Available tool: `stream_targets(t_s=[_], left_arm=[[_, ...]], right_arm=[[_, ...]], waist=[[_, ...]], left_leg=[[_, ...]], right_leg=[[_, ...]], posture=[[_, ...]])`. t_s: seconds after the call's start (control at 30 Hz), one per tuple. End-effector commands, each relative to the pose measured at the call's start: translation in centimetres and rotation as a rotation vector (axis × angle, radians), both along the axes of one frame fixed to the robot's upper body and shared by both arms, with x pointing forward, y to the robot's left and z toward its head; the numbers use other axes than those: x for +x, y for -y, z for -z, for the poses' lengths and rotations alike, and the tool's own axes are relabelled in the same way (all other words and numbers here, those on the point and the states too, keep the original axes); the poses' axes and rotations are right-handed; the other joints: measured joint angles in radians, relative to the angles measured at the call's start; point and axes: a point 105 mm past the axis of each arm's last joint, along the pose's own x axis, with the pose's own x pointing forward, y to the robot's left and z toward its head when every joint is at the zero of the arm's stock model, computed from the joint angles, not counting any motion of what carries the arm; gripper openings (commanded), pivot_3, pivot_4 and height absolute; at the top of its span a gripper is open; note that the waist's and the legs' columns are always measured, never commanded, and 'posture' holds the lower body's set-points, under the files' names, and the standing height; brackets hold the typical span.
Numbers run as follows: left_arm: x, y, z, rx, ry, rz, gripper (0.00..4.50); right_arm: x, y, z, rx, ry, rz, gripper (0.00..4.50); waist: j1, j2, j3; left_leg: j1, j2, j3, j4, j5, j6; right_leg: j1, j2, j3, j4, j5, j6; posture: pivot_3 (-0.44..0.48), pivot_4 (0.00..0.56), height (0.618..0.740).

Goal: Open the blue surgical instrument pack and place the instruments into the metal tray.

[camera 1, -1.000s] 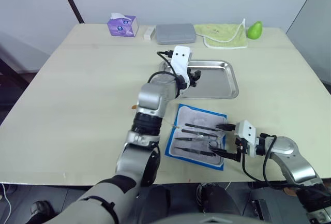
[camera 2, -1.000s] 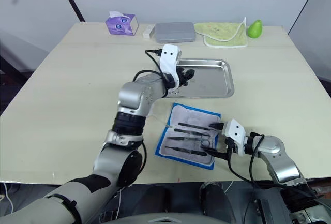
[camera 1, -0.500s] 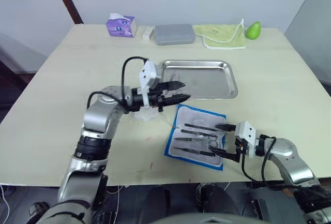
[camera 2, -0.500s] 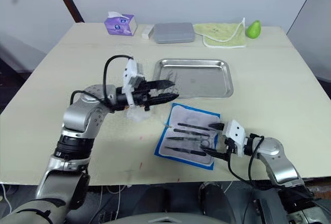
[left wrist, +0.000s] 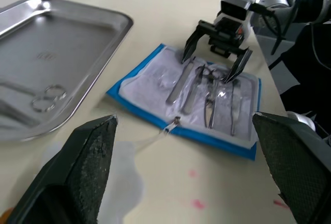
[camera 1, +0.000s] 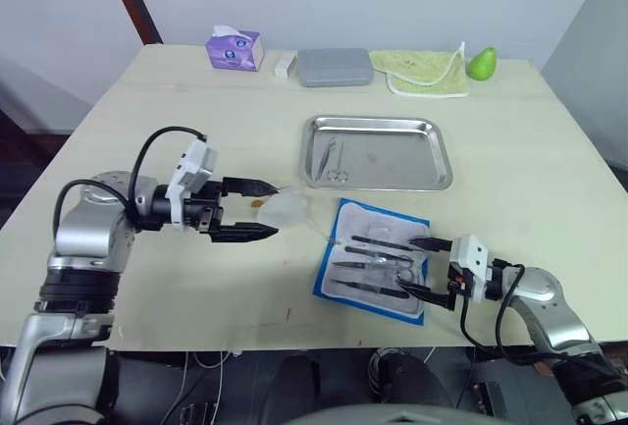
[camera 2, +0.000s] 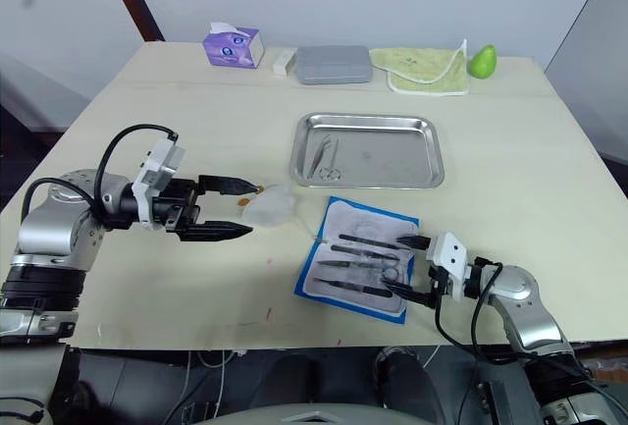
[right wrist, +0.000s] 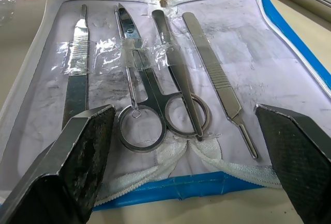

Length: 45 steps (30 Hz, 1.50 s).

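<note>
The blue surgical instrument pack [camera 1: 339, 266] lies open near the table's front edge, pale lining up. Several instruments [right wrist: 155, 94] lie side by side in it under clear tape. My right gripper [camera 1: 409, 265] is open at the pack's right end, its fingers either side of the instrument handles and holding nothing. Behind the pack sits the metal tray [camera 1: 402, 155], with scissors [camera 1: 337, 157] and another slim tool at its left end. My left gripper [camera 1: 276, 211] is open and empty over the table, left of the pack.
A crumpled clear plastic wrap [camera 1: 290, 207] lies at my left gripper's fingertips. Along the far edge stand a purple tissue box [camera 1: 234, 49], a grey case [camera 1: 335, 66], a green cloth [camera 1: 427, 70] and a green pear [camera 1: 481, 62].
My left arm has swung from over the tray back to the left, and its gripper now stands open over the table. The right gripper has stayed at the pack.
</note>
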Motion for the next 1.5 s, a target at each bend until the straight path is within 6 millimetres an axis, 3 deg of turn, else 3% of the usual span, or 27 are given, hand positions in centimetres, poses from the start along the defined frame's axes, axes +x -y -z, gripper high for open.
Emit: stream_targets(t_s=[0.03,0.4,0.47,0.57,0.67,0.93,1.07,1.5], left_arm=[[-0.1,0.6,-1.2,0.049,0.052,0.069,4.44],[1.3,7.2,0.4,0.129,0.086,0.215,4.44],[1.5,8.3,1.2,0.144,0.085,0.267,4.07],[2.2,9.6,2.1,0.158,0.11,0.283,3.0],[2.8,10.9,3.1,0.184,0.144,0.303,3.0],[4.0,12.5,5.5,0.235,0.181,0.318,3.0],[4.2,13.1,5.9,0.239,0.192,0.334,1.86],[4.6,14.2,7.5,0.296,0.219,0.356,1.86]], right_arm=[[-2.6,1.9,5.8,-0.152,-0.227,0.022,4.5],[-2.3,1.8,5.3,-0.149,-0.209,0.025,4.5],[-2.2,1.7,5.2,-0.15,-0.205,0.027,4.5],[-2.3,1.7,5.1,-0.149,-0.204,0.028,4.5],[-2.3,1.5,5.1,-0.144,-0.203,0.033,4.5],[-2.3,1.4,5.0,-0.143,-0.198,0.037,4.5],[-2.3,1.3,5.0,-0.141,-0.199,0.039,4.5],[-2.3,1.1,5.1,-0.139,-0.198,0.044,4.5]], waist=[[0.0,0.0,0.0],[0.008,-0.001,0.0],[0.012,-0.001,-0.001],[0.013,-0.003,-0.001],[0.011,-0.002,0.0],[0.012,-0.002,-0.001],[0.012,-0.002,-0.001],[0.011,-0.002,-0.001]], left_leg=[[0.0,0.0,0.0,0.0,0.0,0.0],[-0.001,-0.004,0.001,0.0,0.0,0.0],[-0.001,-0.004,0.001,0.0,0.0,0.0],[0.0,-0.004,0.001,0.0,0.0,0.0],[-0.001,-0.004,0.001,0.0,0.0,0.0],[-0.001,-0.004,0.001,0.0,0.0,0.0],[-0.001,-0.003,0.001,0.0,0.0,0.0],[-0.001,-0.003,0.0,0.0,0.0,0.0]], right_leg=[[0.0,0.0,0.0,0.0,0.0,0.0],[0.001,0.001,0.001,0.0,0.0,0.0],[0.001,0.001,0.001,0.0,0.0,0.0],[0.001,0.002,0.002,0.0,0.0,0.0],[0.0,0.003,0.002,0.0,0.0,0.0],[0.0,0.003,0.002,0.0,0.0,0.0],[0.0,0.003,0.002,0.0,0.0,0.0],[0.0,0.003,0.002,0.0,0.0,0.0]], posture=[[0.0,0.15,0.736],[0.0,0.15,0.736],[0.0,0.15,0.736],[0.0,0.15,0.736],[0.0,0.15,0.736],[0.0,0.15,0.736],[0.0,0.15,0.736],[0.0,0.15,0.736]])
